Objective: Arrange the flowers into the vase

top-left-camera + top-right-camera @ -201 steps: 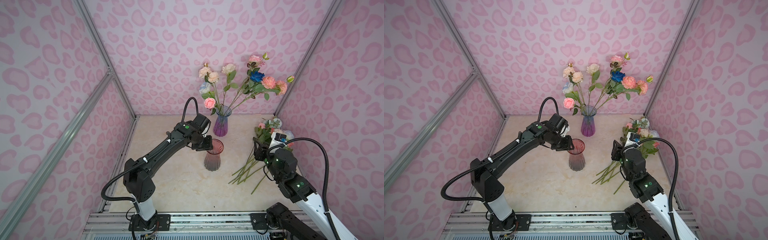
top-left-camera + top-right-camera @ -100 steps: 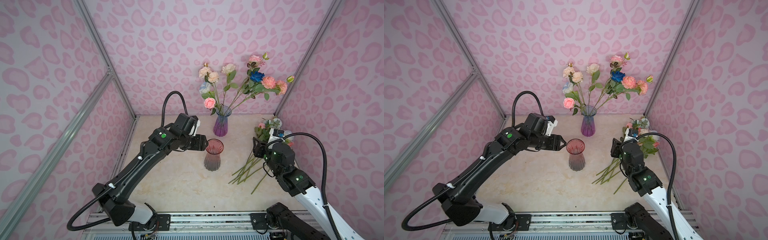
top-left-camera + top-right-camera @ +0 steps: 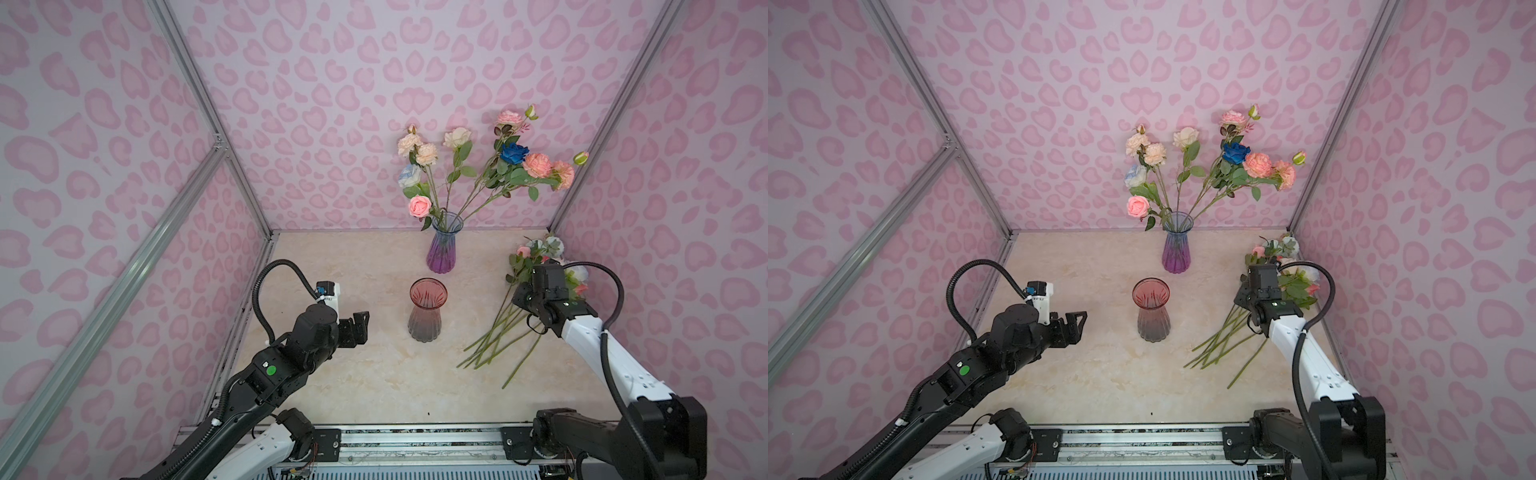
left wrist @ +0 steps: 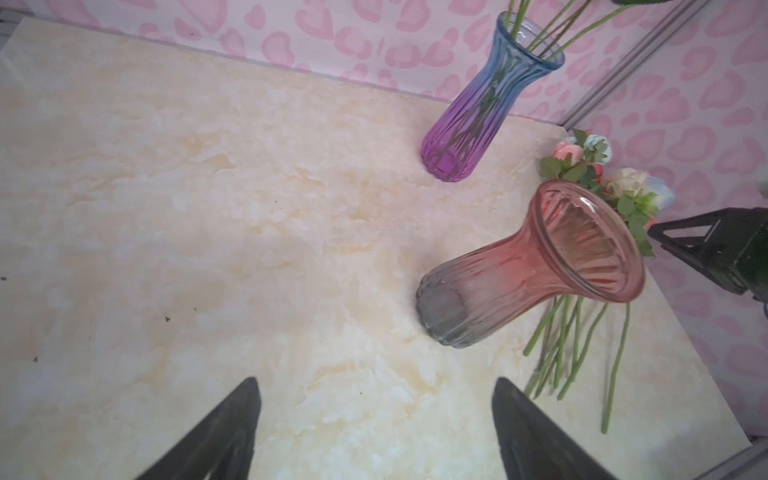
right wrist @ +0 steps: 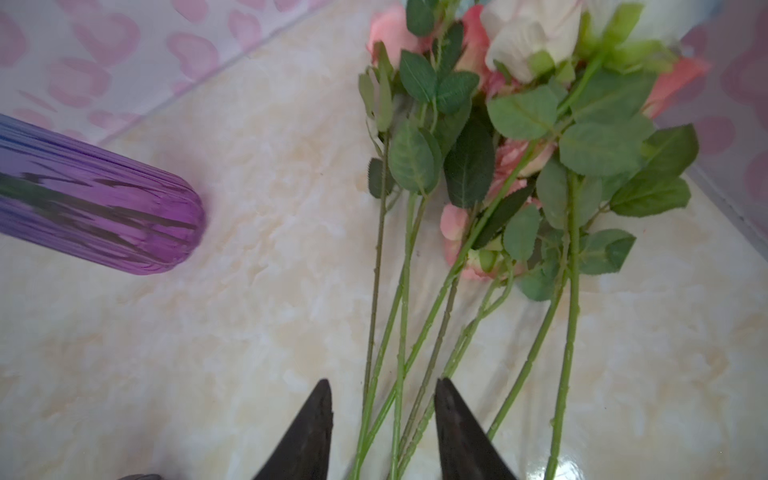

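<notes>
An empty red-to-grey glass vase point(image 3: 428, 309) point(image 3: 1151, 309) point(image 4: 532, 266) stands upright mid-table. Behind it a blue-to-purple vase point(image 3: 441, 247) point(image 4: 469, 124) point(image 5: 95, 199) holds several flowers point(image 3: 478, 166). More flowers point(image 3: 498, 332) point(image 3: 1225, 336) point(image 5: 478, 166) lie loose at the right, blooms toward the back corner. My left gripper point(image 3: 358, 327) point(image 3: 1076, 326) point(image 4: 376, 382) is open and empty, left of the red vase and apart from it. My right gripper point(image 3: 524, 300) point(image 5: 383, 381) hangs over the loose stems, its jaws partly apart and empty.
Pink patterned walls with aluminium posts point(image 3: 208, 124) enclose the marble table point(image 3: 353, 374) on three sides. The loose flower heads point(image 3: 544, 249) press into the back right corner. A rail point(image 3: 415, 440) runs along the front edge.
My left gripper let go at the red vase's rim, opened wide and drew back toward the front left. My right gripper narrowed its jaws over the loose stems.
</notes>
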Controlling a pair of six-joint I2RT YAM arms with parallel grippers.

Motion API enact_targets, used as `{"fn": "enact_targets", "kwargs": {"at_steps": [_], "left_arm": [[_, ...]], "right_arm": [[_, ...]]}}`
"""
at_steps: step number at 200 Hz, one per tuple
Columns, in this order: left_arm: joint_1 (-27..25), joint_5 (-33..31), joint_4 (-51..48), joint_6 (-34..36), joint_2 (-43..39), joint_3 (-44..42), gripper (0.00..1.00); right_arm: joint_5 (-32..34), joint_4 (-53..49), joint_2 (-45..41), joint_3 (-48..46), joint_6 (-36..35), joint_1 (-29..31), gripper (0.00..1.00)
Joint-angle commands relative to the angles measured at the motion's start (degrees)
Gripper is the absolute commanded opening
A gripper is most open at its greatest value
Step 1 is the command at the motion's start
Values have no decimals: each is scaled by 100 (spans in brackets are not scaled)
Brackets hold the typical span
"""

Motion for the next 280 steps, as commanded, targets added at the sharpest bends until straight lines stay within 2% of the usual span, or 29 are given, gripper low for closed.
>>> {"fn": "enact_targets", "kwargs": {"at_steps": [1, 16, 43, 105, 120, 143, 174, 228, 280], "left_arm": [[1, -257, 597, -480, -24, -318, 89], [7, -143, 642, -548, 50, -448, 89], [13, -88, 687, -464, 152, -471, 89], [75, 54, 883, -222, 448, -394, 90], [96, 101, 965, -220, 569, -395, 90], [139, 339, 1106, -297, 763, -387, 90], [163, 536, 1241, -327, 959, -342, 90], [225, 645, 1256, -282, 1059, -285, 89], [252, 755, 1244, -344, 957, -278, 89]], "right_arm": [[-431, -78, 847, 405, -71, -240, 41], [-676, -298, 1586, 878, -259, -309, 35], [-366, -193, 2330, 1151, -30, -441, 27], [-144, -244, 2979, 1547, -90, -461, 23], [-112, -259, 3086, 1592, -98, -470, 20], [-11, -279, 3101, 1639, -172, -479, 20], [38, -257, 3006, 1584, -237, -487, 6], [-76, -151, 2868, 1471, -266, -481, 1], [27, -352, 1980, 1383, -241, -219, 1]]}}
